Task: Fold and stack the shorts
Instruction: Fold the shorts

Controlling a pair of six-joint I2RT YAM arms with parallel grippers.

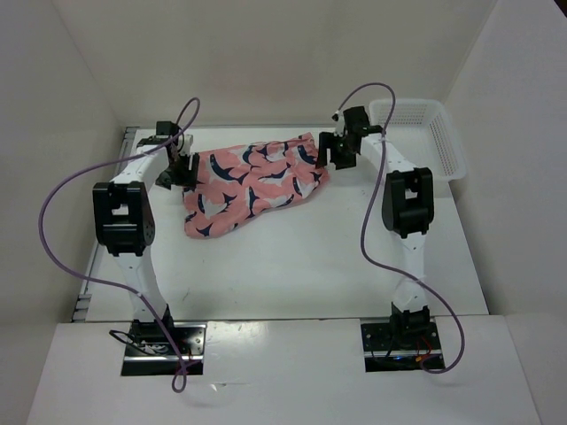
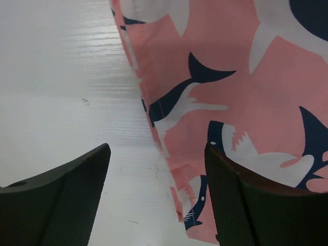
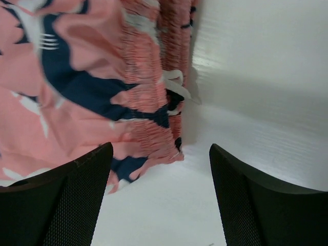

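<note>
- The shorts [image 1: 252, 186] lie on the white worktop [image 1: 292, 266], toward its far side and between the two arms. They are salmon-pink cloth printed all over with navy-and-white fish shapes.
- The cloth is rumpled rather than flat. Its lower-left corner reaches nearest the arm bases, and its upper-right end runs up toward the right arm.
- The left claw [image 1: 182, 170] sits at the left edge of the shorts, wide open and gripping nothing.
- In the left wrist view a hemmed edge of the shorts runs down between that claw's fingers [image 2: 66, 205]. One finger is over bare worktop and the other over the cloth.
- The right claw [image 1: 326, 152] sits at the right end of the shorts, also spread wide and holding nothing.
- Bare worktop shows between the right claw's fingers [image 3: 266, 205]. The gathered waistband [image 3: 148, 102] and a white drawstring [image 3: 174, 84] lie just ahead, to the left.
- The fingertips are visible in both wrist views, but it is unclear whether any tip touches the cloth.
- A white basket [image 1: 447, 142] stands at the far right corner, just beyond the right arm and apart from the shorts.
</note>
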